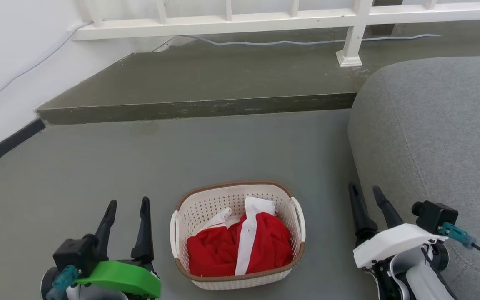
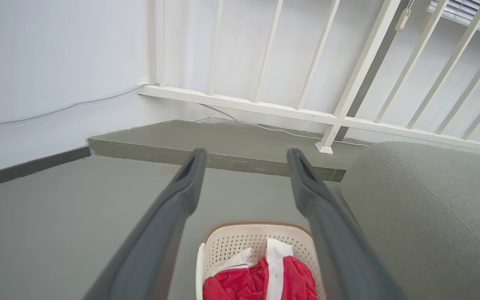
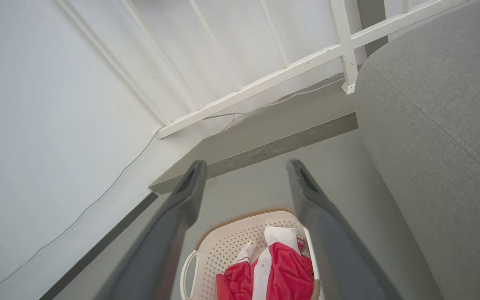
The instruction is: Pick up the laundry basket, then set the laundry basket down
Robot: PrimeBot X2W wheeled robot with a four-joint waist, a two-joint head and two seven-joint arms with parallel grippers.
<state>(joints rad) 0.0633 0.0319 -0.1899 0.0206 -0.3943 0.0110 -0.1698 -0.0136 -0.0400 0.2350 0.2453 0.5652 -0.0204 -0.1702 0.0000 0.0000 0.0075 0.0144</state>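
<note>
**A:** Where is the laundry basket (image 1: 211,206)?

**B:** On the floor (image 1: 98,166), between the left gripper (image 1: 128,201) and the right gripper (image 1: 364,187), touching neither. It's well short of the floor's far edge at the step (image 1: 198,109), and nearer the sofa (image 1: 431,125) than the left skirting. Both pairs of fingers are spread, holding nothing.

**A:** How should it be lifted?

**B:** I'd take the left loop handle (image 1: 174,233) and the right loop handle (image 1: 299,218) together and raise it level. The perforated cream plastic likely flexes, and the brown woven-look rim seems stiffer. The red-and-white garment (image 1: 223,250) is soft and sits low.
</note>
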